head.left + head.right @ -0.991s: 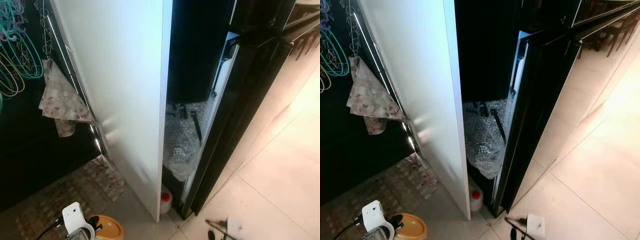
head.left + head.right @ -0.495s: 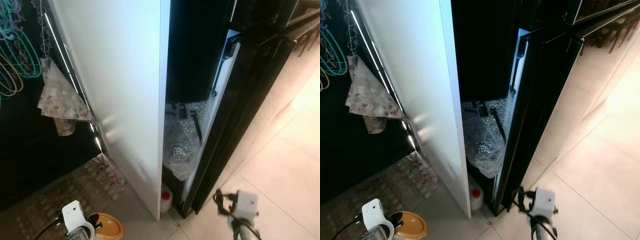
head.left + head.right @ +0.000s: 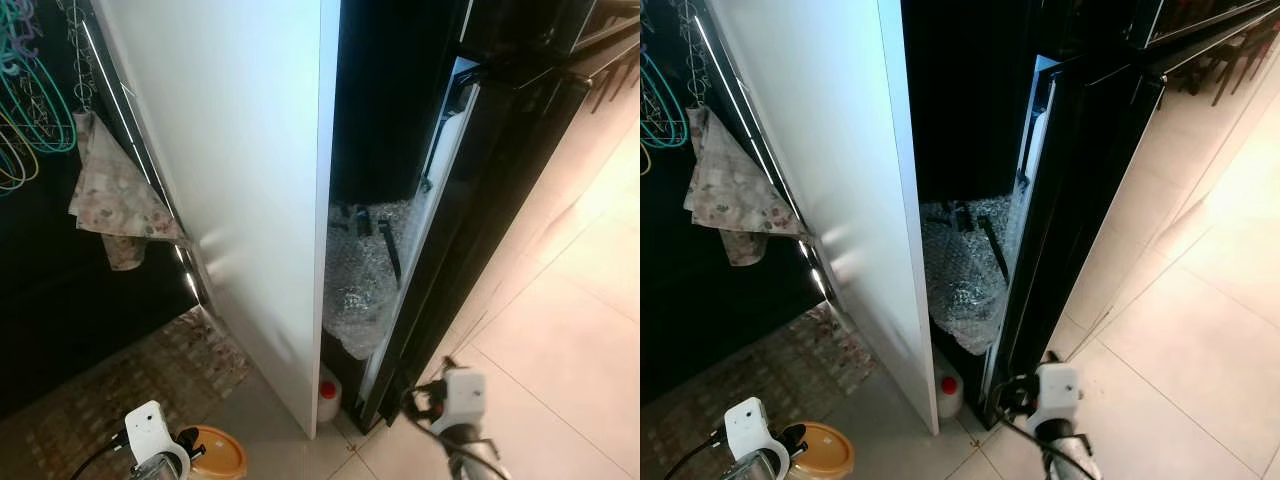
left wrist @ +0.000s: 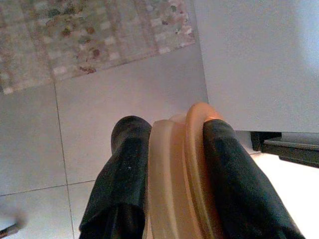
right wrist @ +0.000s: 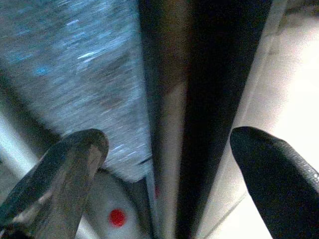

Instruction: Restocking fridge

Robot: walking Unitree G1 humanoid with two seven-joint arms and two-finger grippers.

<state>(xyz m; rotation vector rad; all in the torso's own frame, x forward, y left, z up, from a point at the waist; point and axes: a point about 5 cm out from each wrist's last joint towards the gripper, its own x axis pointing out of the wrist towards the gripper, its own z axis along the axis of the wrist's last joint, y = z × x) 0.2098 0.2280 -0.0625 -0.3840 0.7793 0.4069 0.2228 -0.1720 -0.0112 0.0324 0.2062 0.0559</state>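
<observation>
The black fridge door [image 3: 480,210] stands slightly ajar beside a tall white panel [image 3: 250,180]. Crumpled bubble wrap [image 3: 360,280] shows in the dark gap between them. My right gripper [image 5: 169,159] is open, low down at the door's free edge [image 5: 199,99], which runs between its two fingers [image 5: 65,169]. In the left eye view that gripper [image 3: 412,400] sits just ahead of its white wrist camera. My left gripper [image 4: 174,134] is shut on a round orange tub [image 4: 177,179], held low over the floor at the lower left [image 3: 215,457].
A white bottle with a red cap [image 3: 328,393] stands on the floor at the foot of the gap. A patterned rug [image 3: 120,385] lies to the left, below a hanging cloth [image 3: 110,200] and hangers [image 3: 30,110]. Tiled floor [image 3: 560,350] is open to the right.
My right arm has come up from the bottom edge and moved left to the lower edge of the black door. The left arm and its tub have stayed put.
</observation>
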